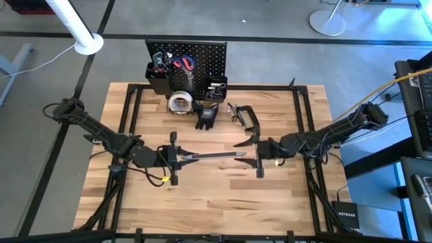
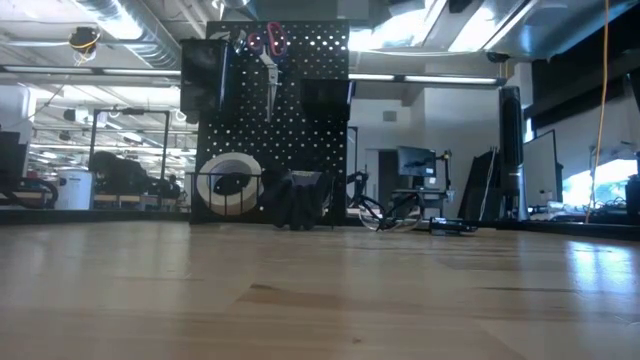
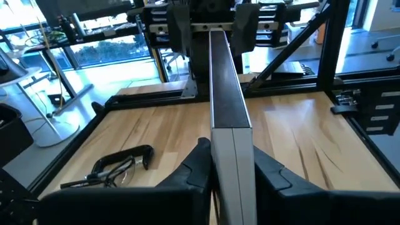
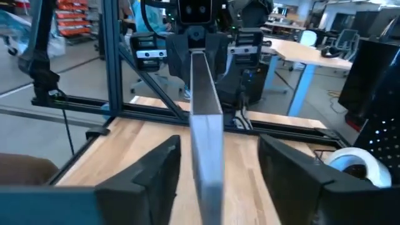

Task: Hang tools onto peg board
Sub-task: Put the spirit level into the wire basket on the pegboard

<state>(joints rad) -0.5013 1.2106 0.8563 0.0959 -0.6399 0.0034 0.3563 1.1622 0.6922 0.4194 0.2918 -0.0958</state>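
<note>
So we've got the left end effector [image 1: 177, 158] clenched on one end of the level [image 1: 212, 156], fingers [image 3: 199, 164] tight against both sides of the bar in the left wrist view. At the other end sits the right end effector [image 1: 258, 156], and its fingers [image 4: 154, 167] stand apart on either side of the bar with a gap to each, so it's released, not gripping. The level stretches level between the two arms over the middle of the counter [image 1: 216, 202].

Further back, near the far edge, we can see the peg board [image 1: 196, 57] standing upright. Red-handled scissors [image 2: 268, 42] hang near its top, and the black bins [image 1: 158, 77] are fixed to it. A tape roll [image 1: 180, 101] sits at the board's foot, seemingly in the wire basket [image 2: 228, 190]. Just beside it the gloves [image 1: 206, 115] lie on the counter, and to their right is the C-clamp [image 1: 248, 118] with safety glasses touching it.
</note>
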